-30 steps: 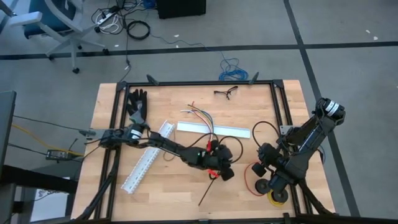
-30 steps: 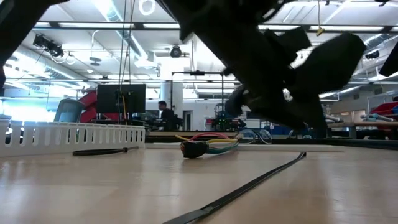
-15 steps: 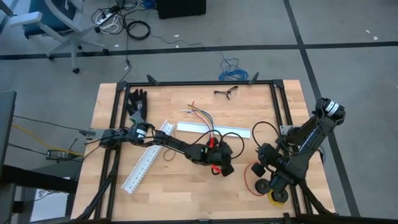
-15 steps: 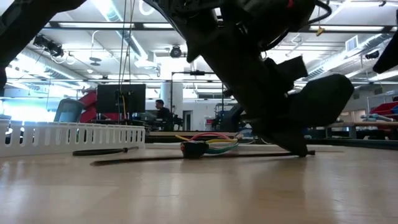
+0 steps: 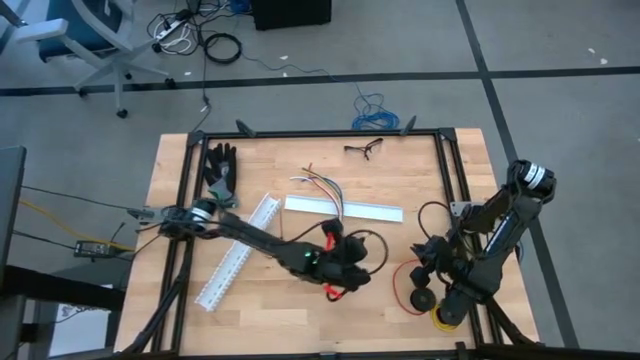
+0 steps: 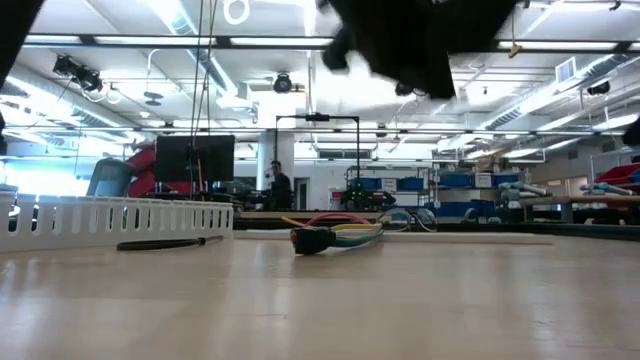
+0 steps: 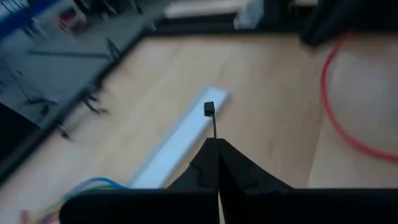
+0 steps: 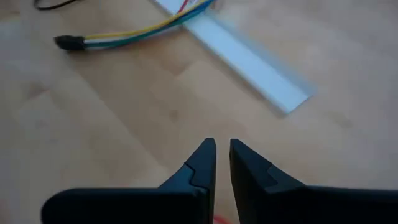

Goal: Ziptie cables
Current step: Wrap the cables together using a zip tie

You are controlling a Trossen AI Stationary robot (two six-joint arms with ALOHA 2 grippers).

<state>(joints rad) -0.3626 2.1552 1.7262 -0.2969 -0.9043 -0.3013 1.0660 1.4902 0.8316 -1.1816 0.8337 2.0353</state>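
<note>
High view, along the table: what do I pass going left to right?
Black glove → slanted white slotted channel → left gripper → red wire loop → right gripper.

Left gripper (image 7: 214, 149) fingers pinched together mid-table; right gripper (image 8: 222, 152) fingers slightly parted

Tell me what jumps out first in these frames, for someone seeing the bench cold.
The left gripper, out over the middle of the table, is shut on a thin black zip tie. Behind it, the cables lie loose beside a white slotted channel. The right gripper waits near the table's right edge by a red wire loop.
</note>
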